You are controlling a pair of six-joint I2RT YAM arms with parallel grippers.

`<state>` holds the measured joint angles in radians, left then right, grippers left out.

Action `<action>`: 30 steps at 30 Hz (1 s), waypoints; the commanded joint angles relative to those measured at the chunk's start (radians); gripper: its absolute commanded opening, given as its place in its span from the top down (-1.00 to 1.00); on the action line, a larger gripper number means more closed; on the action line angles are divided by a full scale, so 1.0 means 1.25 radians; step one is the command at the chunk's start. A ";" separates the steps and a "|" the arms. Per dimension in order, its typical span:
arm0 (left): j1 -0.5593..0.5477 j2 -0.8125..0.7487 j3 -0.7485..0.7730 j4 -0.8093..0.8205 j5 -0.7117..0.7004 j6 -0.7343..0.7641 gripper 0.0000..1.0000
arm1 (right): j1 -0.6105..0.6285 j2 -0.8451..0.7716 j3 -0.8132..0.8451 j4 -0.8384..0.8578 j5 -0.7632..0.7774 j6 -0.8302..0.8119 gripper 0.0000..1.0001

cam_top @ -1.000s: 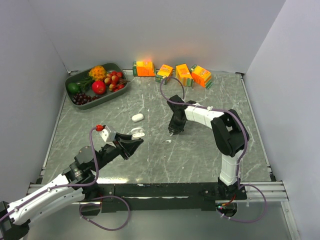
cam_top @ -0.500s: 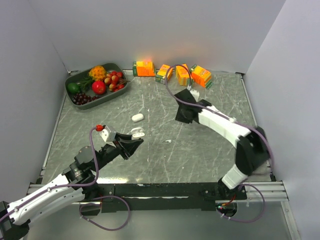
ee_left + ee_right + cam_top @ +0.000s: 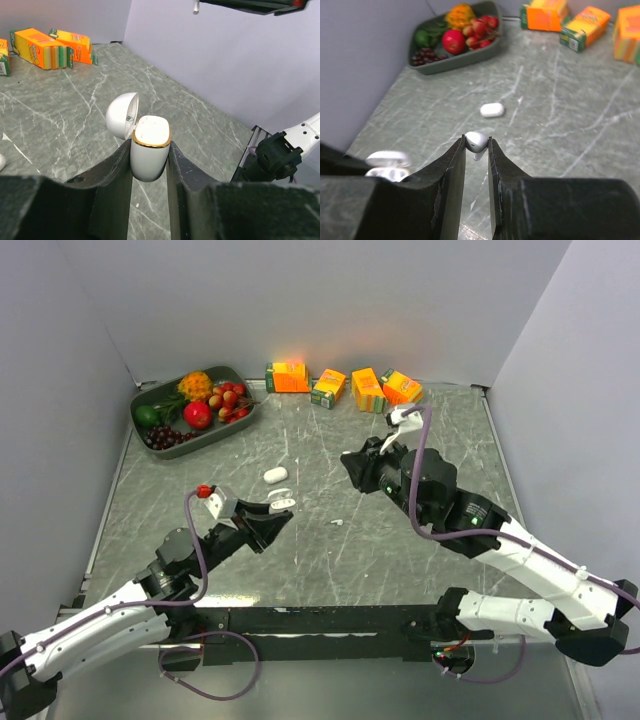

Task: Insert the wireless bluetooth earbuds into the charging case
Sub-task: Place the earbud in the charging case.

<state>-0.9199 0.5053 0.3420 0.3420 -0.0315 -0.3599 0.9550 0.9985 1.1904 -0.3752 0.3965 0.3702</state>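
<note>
Both arms are white shells over black joints. A purple cable (image 3: 192,530) loops off the left arm (image 3: 100,625), at seven o'clock; another trails the right arm (image 3: 530,560), at five. A red cap (image 3: 203,490) sits by the matte black left gripper (image 3: 150,145).

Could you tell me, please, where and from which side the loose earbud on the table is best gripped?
Probably from straight above: the earbud lies on the open table, nothing near it. Pinch its rounded head, as the right claw holds the other earbud, leaving the stem free. Its exact lie is too small to tell.
</note>
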 commanded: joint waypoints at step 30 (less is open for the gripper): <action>-0.002 0.105 -0.026 0.311 0.051 0.056 0.98 | 0.247 -0.017 -0.206 0.494 0.062 -0.213 1.00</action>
<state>-0.9199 0.6334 0.2844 0.6765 0.0139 -0.2893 1.2392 0.9714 0.9150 0.1516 0.4320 0.1574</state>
